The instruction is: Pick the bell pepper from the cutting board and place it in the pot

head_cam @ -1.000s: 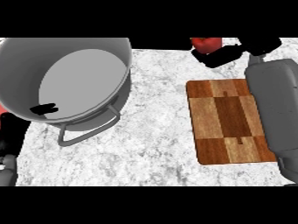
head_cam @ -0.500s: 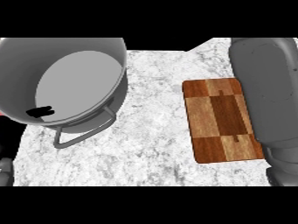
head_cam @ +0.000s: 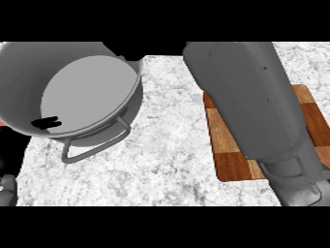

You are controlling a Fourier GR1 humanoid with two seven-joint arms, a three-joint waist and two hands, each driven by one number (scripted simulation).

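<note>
Bell pepper: out of sight, so I cannot tell its place relative to my hand. My right forearm (head_cam: 253, 111) hides much of the cutting board (head_cam: 228, 164). Pot (head_cam: 17, 72) stands left. Right hand (head_cam: 149, 49), dark, cut off at top beside the pot's rim; grip unreadable. Left hand (head_cam: 2, 157) rests straight, lower left.

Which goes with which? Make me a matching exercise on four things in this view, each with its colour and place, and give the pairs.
1. pot
2. cutting board
3. left hand
4. right forearm

A. black, lower left edge
B. grey, lying across the board
C. brown wood, right side
D. grey, round, upper left

Pairs: 1-D, 2-C, 3-A, 4-B
</note>
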